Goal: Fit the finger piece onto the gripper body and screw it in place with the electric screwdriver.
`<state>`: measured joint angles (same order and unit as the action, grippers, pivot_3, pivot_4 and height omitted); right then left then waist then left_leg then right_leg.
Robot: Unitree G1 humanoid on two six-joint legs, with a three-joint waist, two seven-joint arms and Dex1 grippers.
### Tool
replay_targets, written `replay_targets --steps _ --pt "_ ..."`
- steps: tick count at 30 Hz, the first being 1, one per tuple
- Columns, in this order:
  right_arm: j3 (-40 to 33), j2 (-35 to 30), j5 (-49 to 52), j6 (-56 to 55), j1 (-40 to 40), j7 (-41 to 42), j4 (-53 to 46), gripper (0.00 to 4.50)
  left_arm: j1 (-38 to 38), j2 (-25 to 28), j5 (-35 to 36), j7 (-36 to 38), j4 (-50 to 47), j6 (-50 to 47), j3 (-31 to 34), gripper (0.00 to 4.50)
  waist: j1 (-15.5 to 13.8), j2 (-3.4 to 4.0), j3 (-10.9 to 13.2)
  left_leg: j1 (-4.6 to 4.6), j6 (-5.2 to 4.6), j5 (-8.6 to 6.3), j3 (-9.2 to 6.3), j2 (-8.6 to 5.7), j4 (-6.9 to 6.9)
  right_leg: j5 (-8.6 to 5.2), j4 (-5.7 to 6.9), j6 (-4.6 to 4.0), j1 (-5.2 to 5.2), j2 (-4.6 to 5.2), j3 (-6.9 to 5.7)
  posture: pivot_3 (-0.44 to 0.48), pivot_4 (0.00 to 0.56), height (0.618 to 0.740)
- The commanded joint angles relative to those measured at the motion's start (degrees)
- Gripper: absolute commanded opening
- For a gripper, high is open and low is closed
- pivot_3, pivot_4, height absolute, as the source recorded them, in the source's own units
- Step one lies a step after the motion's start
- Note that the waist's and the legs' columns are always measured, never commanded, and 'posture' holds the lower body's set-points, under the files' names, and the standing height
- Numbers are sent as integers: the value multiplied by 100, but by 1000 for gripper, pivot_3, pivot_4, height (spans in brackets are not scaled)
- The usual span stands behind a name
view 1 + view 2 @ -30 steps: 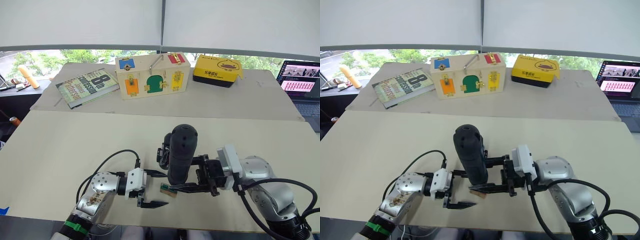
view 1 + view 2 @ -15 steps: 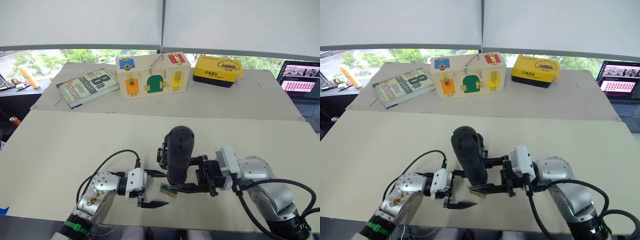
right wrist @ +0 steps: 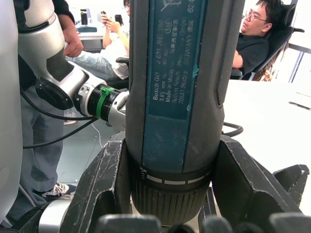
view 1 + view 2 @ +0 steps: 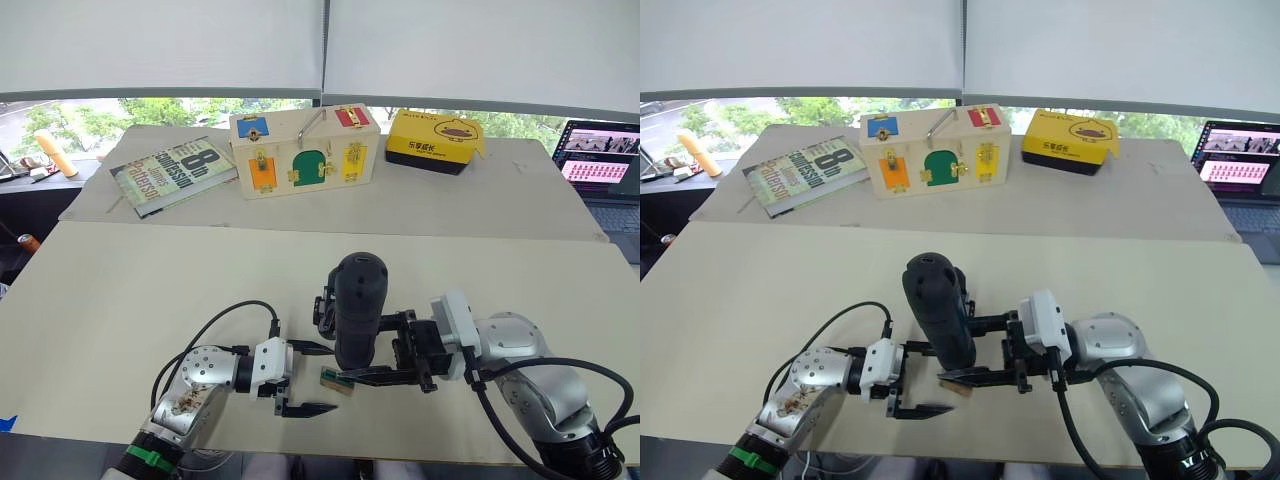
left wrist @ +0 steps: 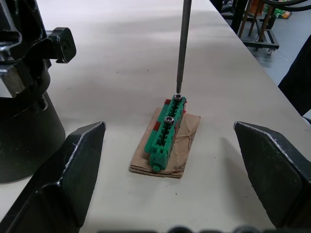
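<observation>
The right gripper stands clamped on the upright electric screwdriver, its thin bit pointing straight down onto a screw at the far end of a small green block on the surface; the left gripper, fingers apart and empty, flanks that block; the gripper body sits just behind the screwdriver; the finger piece cannot be made out.
</observation>
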<state>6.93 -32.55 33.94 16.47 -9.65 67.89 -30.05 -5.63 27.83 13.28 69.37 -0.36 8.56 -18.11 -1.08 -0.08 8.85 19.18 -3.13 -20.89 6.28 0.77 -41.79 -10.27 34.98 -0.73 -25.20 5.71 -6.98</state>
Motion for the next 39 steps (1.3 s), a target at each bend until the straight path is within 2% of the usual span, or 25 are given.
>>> replay_targets --steps 1,39 --pt "-97 -9 131 -189 2 -8 -200 1922 161 1 -152 27 128 -23 -243 4500 0 0 0 0 0 0 0 0 0 0 0 0 0 0 0 0 150 740" --pt "12 35 6 -238 -8 -13 -120 1922 154 19 -166 28 294 78 -250 4500 -3 15 -9 -1 -1 -1 0 0 0 0 1 0 1 5 -1 0 150 740"
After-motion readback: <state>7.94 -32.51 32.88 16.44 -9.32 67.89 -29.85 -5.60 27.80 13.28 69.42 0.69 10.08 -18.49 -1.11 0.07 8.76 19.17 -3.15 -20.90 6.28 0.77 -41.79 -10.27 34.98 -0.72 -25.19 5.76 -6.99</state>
